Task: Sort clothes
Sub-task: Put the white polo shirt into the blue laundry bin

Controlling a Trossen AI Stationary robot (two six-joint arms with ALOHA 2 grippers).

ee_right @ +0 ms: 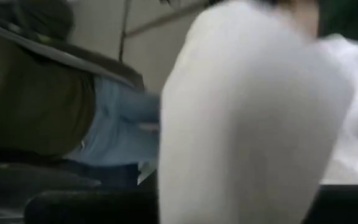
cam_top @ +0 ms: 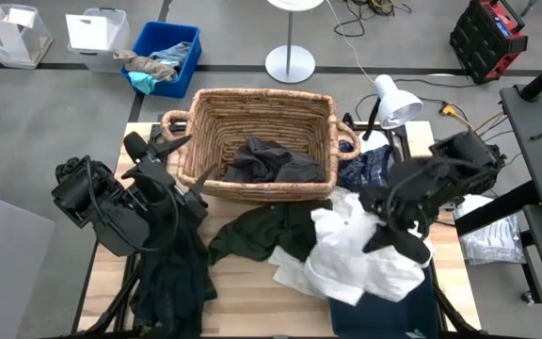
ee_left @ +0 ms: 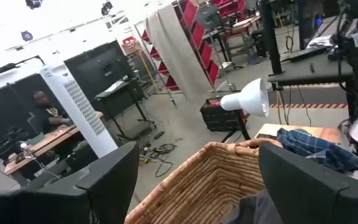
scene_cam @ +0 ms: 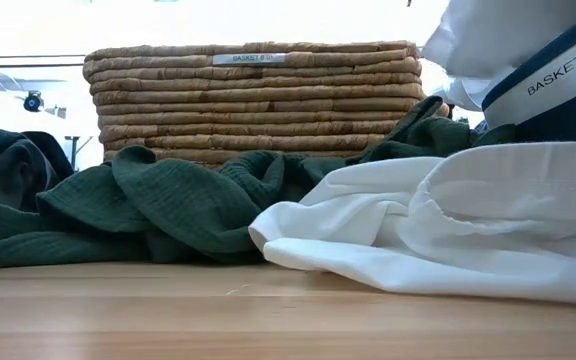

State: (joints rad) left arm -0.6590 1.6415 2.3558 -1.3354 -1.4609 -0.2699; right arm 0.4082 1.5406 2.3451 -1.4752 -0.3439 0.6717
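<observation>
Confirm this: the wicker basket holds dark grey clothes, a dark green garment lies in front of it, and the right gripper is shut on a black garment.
Wrong in one respect: the right gripper is shut on a white garment, not a black one, as the high view shows. The rest holds: dark grey clothes lie in the wicker basket, and a dark green garment lies in front of it.

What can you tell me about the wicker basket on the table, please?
The wicker basket is rectangular, woven of tan coiled fibre, with a looped handle at each short end and a small white label on its side. It stands upright at the table's far edge. Dark grey clothes lie inside. A dark green garment is heaped against its near wall, and the open left gripper is beside its left end.
</observation>
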